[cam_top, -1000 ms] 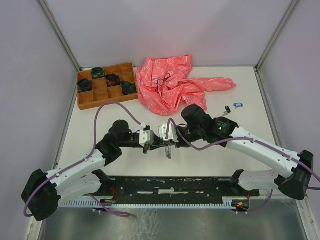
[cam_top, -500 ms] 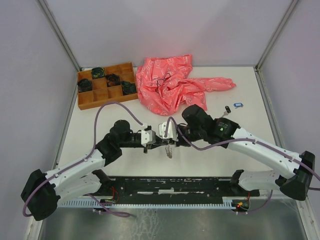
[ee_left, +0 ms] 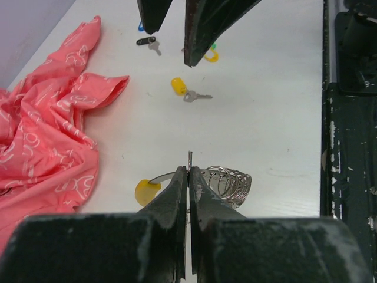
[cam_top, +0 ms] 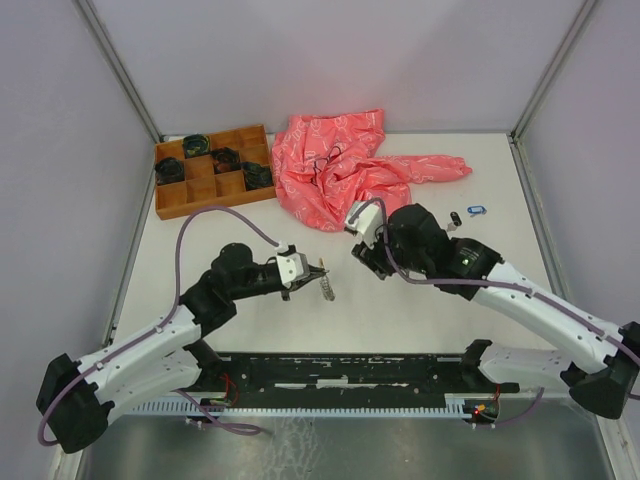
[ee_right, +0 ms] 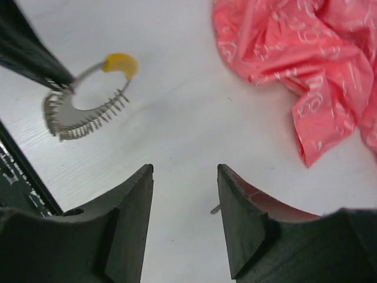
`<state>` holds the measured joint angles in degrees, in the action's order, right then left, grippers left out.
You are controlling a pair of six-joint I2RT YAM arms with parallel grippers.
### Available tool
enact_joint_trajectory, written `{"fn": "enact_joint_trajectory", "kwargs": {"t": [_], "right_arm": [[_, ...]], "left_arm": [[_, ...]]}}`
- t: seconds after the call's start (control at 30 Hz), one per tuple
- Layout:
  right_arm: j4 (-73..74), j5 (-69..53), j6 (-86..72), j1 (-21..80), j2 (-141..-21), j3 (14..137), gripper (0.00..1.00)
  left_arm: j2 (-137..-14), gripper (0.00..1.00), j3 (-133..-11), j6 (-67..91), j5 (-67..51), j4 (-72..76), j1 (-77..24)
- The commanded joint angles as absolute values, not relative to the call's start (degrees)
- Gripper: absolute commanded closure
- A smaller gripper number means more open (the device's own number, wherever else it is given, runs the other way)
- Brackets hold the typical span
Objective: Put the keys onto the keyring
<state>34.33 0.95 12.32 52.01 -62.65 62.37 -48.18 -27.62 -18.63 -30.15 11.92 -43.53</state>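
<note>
Left wrist view: left pincer clenched on the silvery coiled-wire keyring, I'd steady it while my released right pincer fetches the yellow-tagged silver key at twelve o'clock.

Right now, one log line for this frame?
left gripper: shut on keyring | right gripper: open, empty | yellow-tagged key: loose on table
</note>
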Motion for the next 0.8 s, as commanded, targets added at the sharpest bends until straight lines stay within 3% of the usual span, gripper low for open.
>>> {"fn": "enact_joint_trajectory", "kwargs": {"t": [0.0, 0.47, 0.77], "right_arm": [[35.1, 6.9, 1.0, 45.6, -66.0, 61.6, 0.44], [31.3, 13.7, -16.0, 31.2, -81.8, 55.8, 0.52], [33.5, 11.2, -19.8, 25.7, -89.3, 56.8, 0.55]], "left_arm": [[-47.8, 0.97, -33.7, -23.4, -22.7, 2.6, -43.5], [-50.7, 0.97, -39.1, -26.5, -15.4, -9.1, -42.7], [-52.8, 0.97, -40.6, -22.5, -10.2, -11.7, -41.8]]}}
